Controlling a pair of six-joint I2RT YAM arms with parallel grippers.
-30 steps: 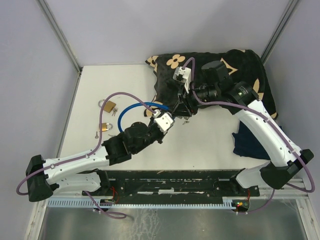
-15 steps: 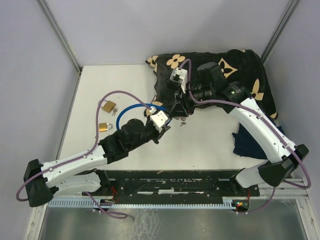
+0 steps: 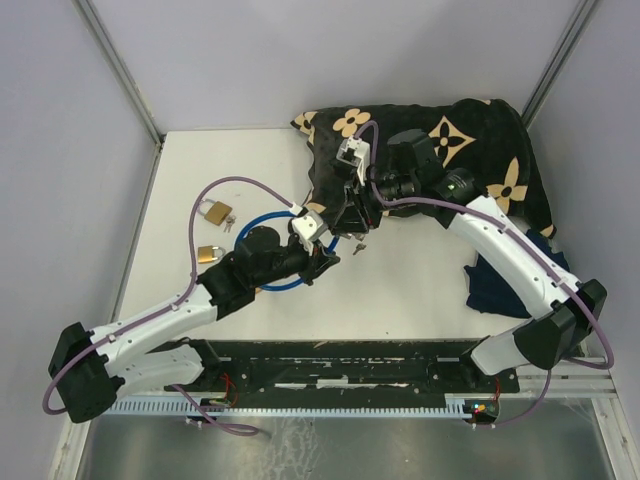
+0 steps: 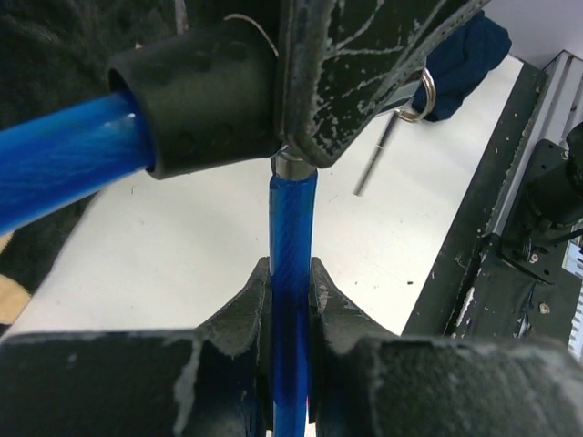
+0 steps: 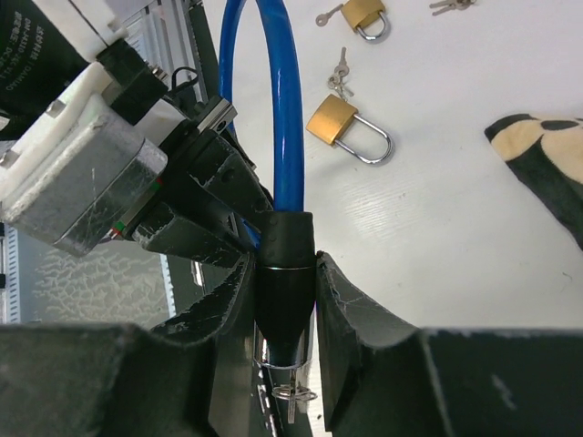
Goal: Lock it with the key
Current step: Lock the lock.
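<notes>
A blue cable lock (image 3: 262, 284) loops over the table. My left gripper (image 3: 320, 256) is shut on the blue cable's free end (image 4: 291, 237); in the left wrist view my left gripper (image 4: 290, 282) points that end up at the lock's black body (image 4: 196, 100). The cable's metal tip meets the body just beyond the left gripper's fingertips. My right gripper (image 3: 345, 215) is shut on the black body (image 5: 285, 309), as my right gripper (image 5: 284, 264) shows in its own view. A key (image 5: 290, 396) on a ring sits in the body's cylinder; it also shows in the left wrist view (image 4: 383, 150).
Two brass padlocks (image 3: 214, 211) (image 3: 210, 253) with small keys lie on the table at the left; they show in the right wrist view too (image 5: 339, 123) (image 5: 364, 14). A black patterned cloth (image 3: 470, 130) lies at the back right, with a dark blue cloth (image 3: 495, 285) beside it.
Both grippers have moved down with the cable lock. The blue loop has swung toward the front of the table.
</notes>
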